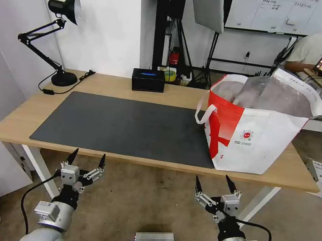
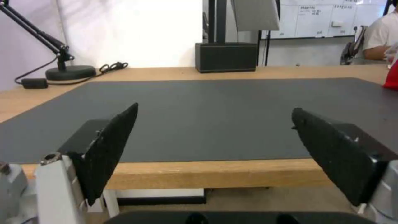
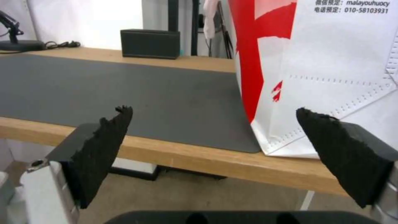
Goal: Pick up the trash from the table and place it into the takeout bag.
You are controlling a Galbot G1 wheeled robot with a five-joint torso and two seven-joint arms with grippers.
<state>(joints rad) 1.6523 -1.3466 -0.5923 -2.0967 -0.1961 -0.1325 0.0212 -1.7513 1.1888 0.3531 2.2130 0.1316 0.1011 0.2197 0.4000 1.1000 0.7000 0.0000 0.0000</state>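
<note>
head view: the bag [image 1: 258,138] stands upright at right of frame on the table [image 1: 20,117], mouth up, its corner on the mat [image 1: 129,126]; box [image 1: 148,80] and lamp [image 1: 61,38] behind. left gripper [image 1: 87,157] and right gripper [image 1: 216,182] sit lower in frame, jaws apart.

left wrist view: spread fingers [image 2: 110,146] face the mat.

right wrist view: spread fingers [image 3: 104,146] frame the bag's base.

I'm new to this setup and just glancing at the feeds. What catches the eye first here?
The white and red takeout bag stands open at the right end of the table, its near corner on the dark grey mat. A black desk lamp and a black box sit along the far edge. Both the left gripper and the right gripper are open, below the table's near edge.
</note>
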